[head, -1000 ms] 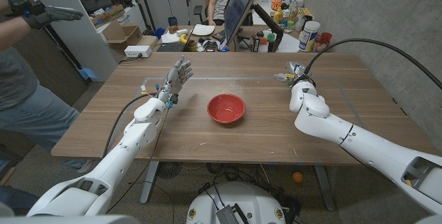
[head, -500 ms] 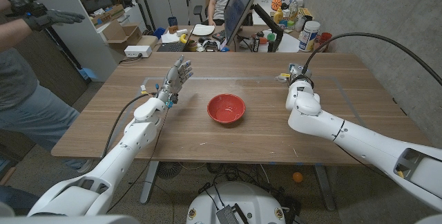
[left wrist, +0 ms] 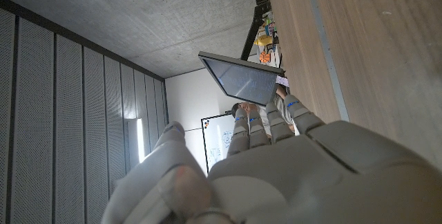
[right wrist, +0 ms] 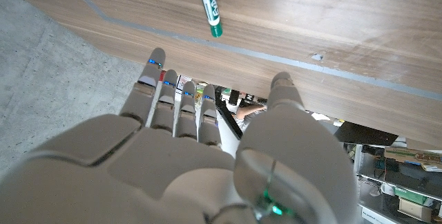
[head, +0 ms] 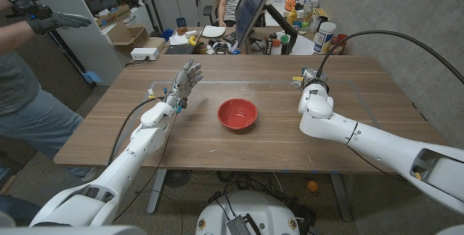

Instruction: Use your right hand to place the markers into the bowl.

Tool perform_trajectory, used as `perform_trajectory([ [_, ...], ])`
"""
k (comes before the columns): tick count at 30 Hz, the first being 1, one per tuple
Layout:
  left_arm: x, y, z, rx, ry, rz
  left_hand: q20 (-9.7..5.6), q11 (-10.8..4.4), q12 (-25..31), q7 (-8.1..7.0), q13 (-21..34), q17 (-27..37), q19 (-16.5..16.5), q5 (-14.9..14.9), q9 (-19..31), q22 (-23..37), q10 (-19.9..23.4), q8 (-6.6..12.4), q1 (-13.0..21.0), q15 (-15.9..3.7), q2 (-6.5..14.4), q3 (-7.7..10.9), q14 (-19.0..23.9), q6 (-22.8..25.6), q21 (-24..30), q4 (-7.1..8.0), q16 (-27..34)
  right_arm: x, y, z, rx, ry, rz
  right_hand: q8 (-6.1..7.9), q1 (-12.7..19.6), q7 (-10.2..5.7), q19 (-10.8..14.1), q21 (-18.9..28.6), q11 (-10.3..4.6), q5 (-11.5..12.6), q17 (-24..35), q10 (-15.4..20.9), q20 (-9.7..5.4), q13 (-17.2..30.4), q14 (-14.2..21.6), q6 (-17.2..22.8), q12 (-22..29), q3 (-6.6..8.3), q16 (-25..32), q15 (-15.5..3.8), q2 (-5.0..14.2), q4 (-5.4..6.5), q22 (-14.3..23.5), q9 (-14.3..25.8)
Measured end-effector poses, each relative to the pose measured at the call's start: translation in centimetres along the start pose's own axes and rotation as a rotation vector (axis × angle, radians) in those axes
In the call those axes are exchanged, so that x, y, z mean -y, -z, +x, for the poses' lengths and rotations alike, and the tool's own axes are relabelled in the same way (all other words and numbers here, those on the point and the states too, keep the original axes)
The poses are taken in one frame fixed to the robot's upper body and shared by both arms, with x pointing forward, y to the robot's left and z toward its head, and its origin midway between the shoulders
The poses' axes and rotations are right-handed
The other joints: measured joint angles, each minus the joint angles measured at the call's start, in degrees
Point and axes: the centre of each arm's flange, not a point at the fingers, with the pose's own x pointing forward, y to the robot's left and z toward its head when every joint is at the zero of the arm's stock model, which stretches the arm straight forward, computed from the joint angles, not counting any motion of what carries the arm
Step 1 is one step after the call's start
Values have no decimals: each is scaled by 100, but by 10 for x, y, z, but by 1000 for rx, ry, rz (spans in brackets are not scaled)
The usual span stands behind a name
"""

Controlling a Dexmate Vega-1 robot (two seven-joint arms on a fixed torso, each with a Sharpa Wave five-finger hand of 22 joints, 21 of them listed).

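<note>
Head view: red bowl [head: 238, 113] at mid-counter [head: 217, 151]; left hand [head: 185, 80] raised left of it, fingers spread, empty; right hand [head: 310, 81] right of it near the far edge, grasp unclear.
Left wrist view: left hand [left wrist: 276, 162] over bare wood.
Right wrist view: right hand [right wrist: 200, 155] fingers apart, empty; green marker [right wrist: 207, 3] lies beyond the fingertips [right wrist: 153, 58], apart.

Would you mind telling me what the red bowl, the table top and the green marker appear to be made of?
The red bowl looks like glossy plastic or glazed ceramic; its soft sheen leaves this open. The table top shows brown wood grain with a matte finish, possibly laminate. The green marker seems smooth plastic, with a white printed barrel and green cap.
</note>
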Motion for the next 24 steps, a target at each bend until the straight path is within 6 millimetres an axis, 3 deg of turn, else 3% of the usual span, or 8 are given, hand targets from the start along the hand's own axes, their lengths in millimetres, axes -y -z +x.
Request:
perform_trajectory([
  [7, 0, 0, -1, -4, 0, 10, 0, 0, 0, 0, 0, 0, 0, 0, 0, 0, 0, 0, 0, 0, 0, 0, 0, 0, 0, 0, 0, -3, 3, 3, -14, -21, -7, 0, -15, -19, 0, 0, -28, 0, 29, 90, 0, 0, 1, -19, 18, 1, 0, 0, 90, -1, 0, 0],
  [13, 1, 0, -2, -8, 2, 15, 0, 0, 0, 0, 0, 0, 0, 0, 0, 0, 0, 0, 0, 0, 0, 0, 0, 0, 0, 0, 0, -4, 5, 6, -25, -30, -12, 0, -15, 62, 1, 0, -50, 0, 28, 112, 0, 27, 29, -100, 45, 20, 0, -21, 90, -20, 0, 0],
  [24, 4, -3, -4, -4, 0, 21, 0, 0, 0, -1, 0, 0, 0, 0, 0, 0, 0, 0, 0, 0, 0, 0, 0, -1, 0, 1, 0, -6, 10, 11, -58, -50, -32, 0, -15, 97, 1, 0, -81, 0, 28, 511, 0, 69, 210, -128, 201, 20, 67, 2, 90, -20, -1, -1],
])
